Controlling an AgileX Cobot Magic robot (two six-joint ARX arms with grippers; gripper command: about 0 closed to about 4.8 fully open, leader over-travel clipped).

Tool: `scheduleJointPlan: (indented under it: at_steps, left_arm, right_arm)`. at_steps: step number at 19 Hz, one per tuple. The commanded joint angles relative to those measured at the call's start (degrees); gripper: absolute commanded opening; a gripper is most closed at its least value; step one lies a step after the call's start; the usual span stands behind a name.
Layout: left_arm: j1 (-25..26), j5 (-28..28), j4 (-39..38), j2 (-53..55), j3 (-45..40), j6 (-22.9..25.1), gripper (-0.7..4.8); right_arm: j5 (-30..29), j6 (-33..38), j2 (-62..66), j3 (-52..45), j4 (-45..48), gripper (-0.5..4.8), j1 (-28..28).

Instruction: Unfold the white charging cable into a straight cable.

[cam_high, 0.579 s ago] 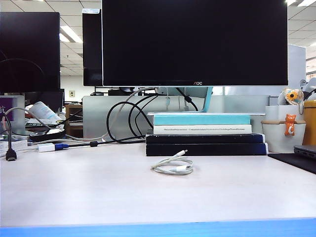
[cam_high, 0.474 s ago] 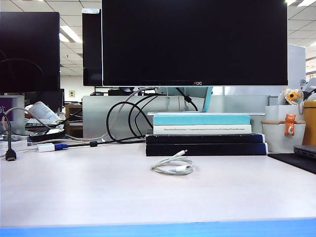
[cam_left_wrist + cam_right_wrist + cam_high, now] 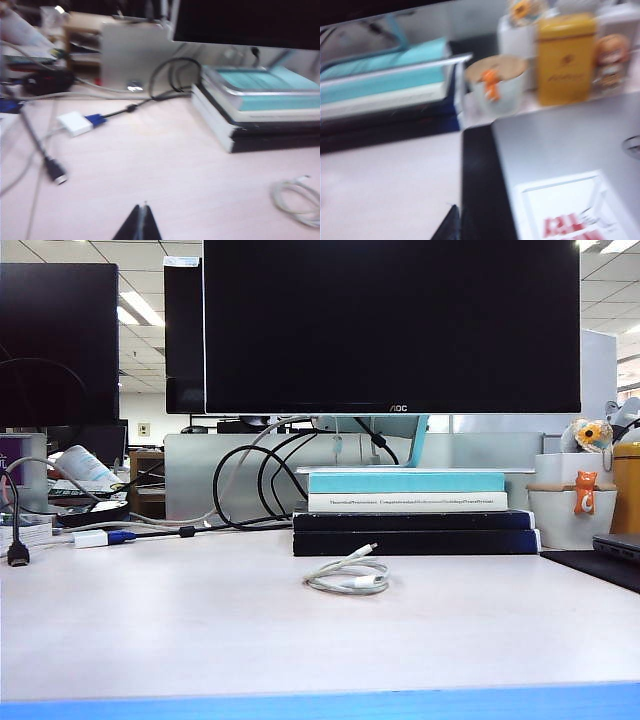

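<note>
Item one: the white charging cable (image 3: 348, 577), thin and glossy, which we find wound in a loose flat coil on the pale matte table (image 3: 200, 630), one small plug end with a silver tip pointing toward 1 o'clock. In the exterior view it lies near centre, just in front of the stack of books (image 3: 412, 512) and not touching it. The left wrist view catches only part of the coil (image 3: 297, 200), cut off at the frame's edge.

Item two: the left gripper (image 3: 141, 224), dark and wedge-shaped, its jaws pressed together on nothing, hovering over bare tabletop well apart from the coil. A white adapter block (image 3: 74, 123) with a blue plug and a black plug (image 3: 55, 173) lie beyond it.

Item three: the right gripper (image 3: 451, 225), only its dark tip visible, jaws together and empty, above the edge of a black mat (image 3: 480, 190) carrying a smooth grey laptop (image 3: 560, 150). This view is blurred; a yellow tin (image 3: 566, 57) and a white cup (image 3: 496, 85) stand behind.

We note open table to the coil's 9, 3 and 6 o'clock sides, ending at a blue front edge (image 3: 320, 706). Neither arm shows in the exterior view.
</note>
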Motion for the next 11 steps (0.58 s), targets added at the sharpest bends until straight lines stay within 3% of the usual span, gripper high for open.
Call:
scheduleJointPlan:
  at_steps: [1, 4, 6, 11]
  left_arm:
    - [-4.96, -3.87, 1.18, 8.83, 7.48, 6.25, -0.06]
    - [-7.61, -3.32, 1.16, 20.98, 14.8, 9.14, -0.06]
    - [-7.61, 2.27, 1.36, 29.03, 19.34, 11.54, -0.06]
    - [-7.61, 13.25, 1.29, 42.36, 26.91, 16.7, -0.06]
  right_arm:
    - [2.6, 0.04, -0.02, 1.38, -0.87, -0.04, 0.0]
    - [2.21, 2.47, -0.04, 1.36, -0.24, -0.04, 0.04]
    - [2.19, 6.36, -0.04, 1.36, 2.34, -0.04, -0.02]
    - [-1.11, 6.23, 2.64, 3.1, 4.57, -0.05, -0.02]
